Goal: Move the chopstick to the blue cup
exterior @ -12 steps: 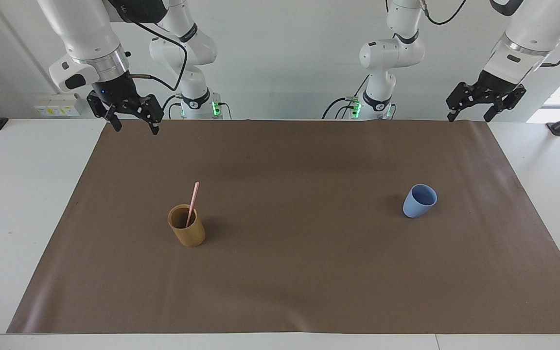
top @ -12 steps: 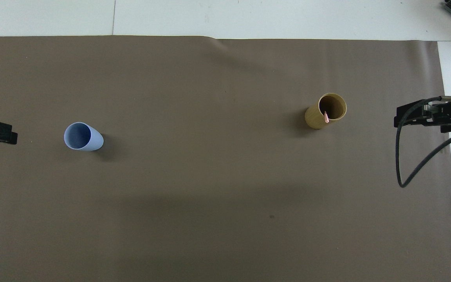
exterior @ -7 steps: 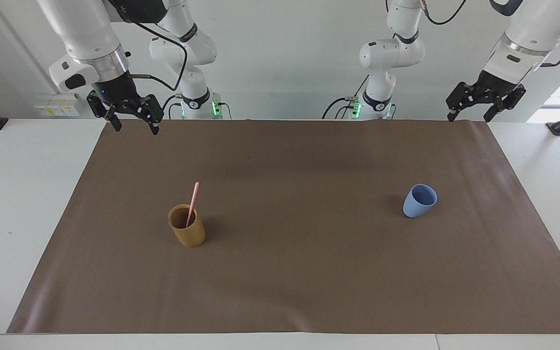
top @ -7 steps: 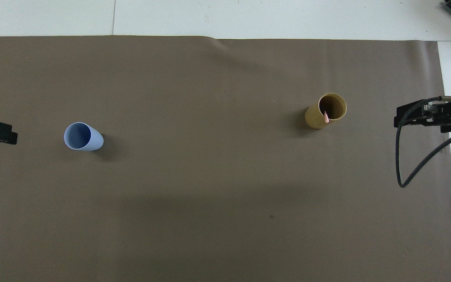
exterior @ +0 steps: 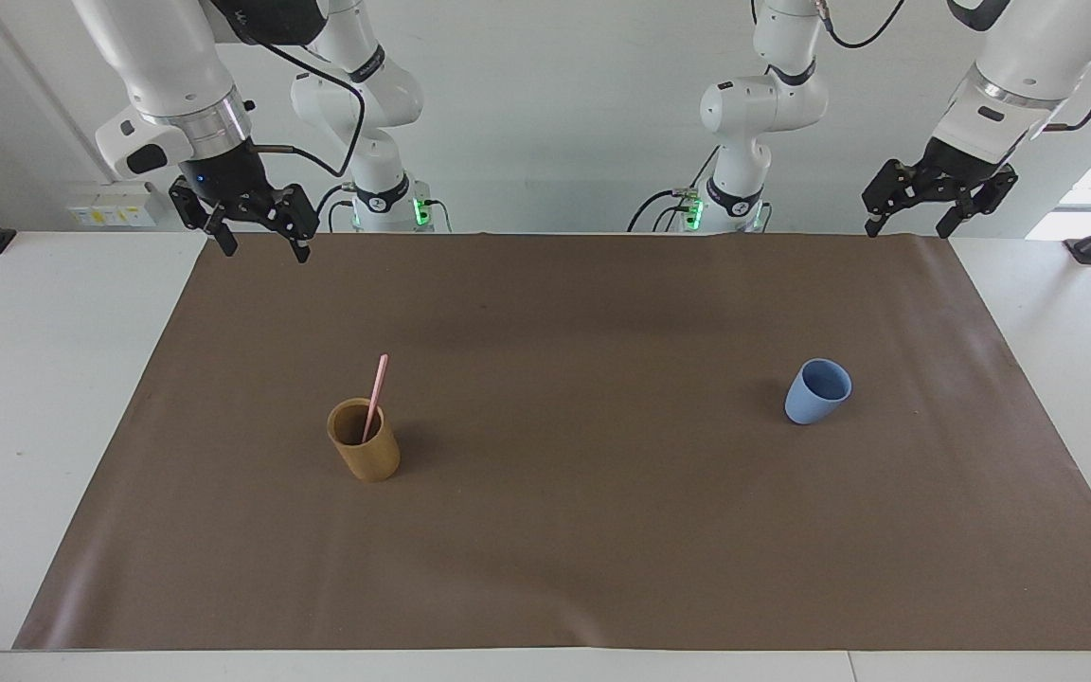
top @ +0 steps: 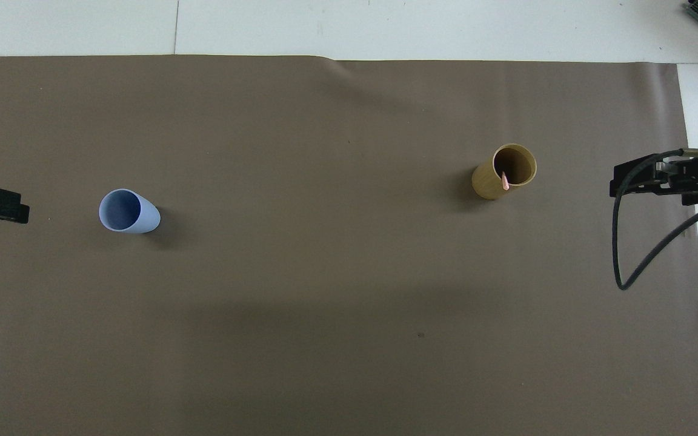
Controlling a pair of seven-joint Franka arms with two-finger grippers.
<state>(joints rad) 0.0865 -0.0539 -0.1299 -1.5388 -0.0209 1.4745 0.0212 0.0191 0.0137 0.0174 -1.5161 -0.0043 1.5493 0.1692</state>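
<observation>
The pale-pink chopstick [exterior: 376, 395] stands tilted in a tan bamboo-like cup [exterior: 363, 443] toward the right arm's end of the table; only its tip [top: 505, 180] shows in the overhead view, inside the tan cup [top: 494, 181]. The blue cup [exterior: 817, 391] stands upright and empty toward the left arm's end, and also shows in the overhead view [top: 126, 211]. My right gripper [exterior: 264, 250] hangs open and empty over the mat's corner near the robots. My left gripper [exterior: 907, 229] hangs open and empty over the other corner near the robots.
A brown mat [exterior: 602, 549] covers most of the white table [exterior: 25, 398]. A black cable [top: 634, 266] loops down from the right gripper. The two cups stand far apart, with bare mat between them.
The left gripper has risen slightly and drifted a little toward the table's middle. The right arm, the cups and the chopstick have not moved.
</observation>
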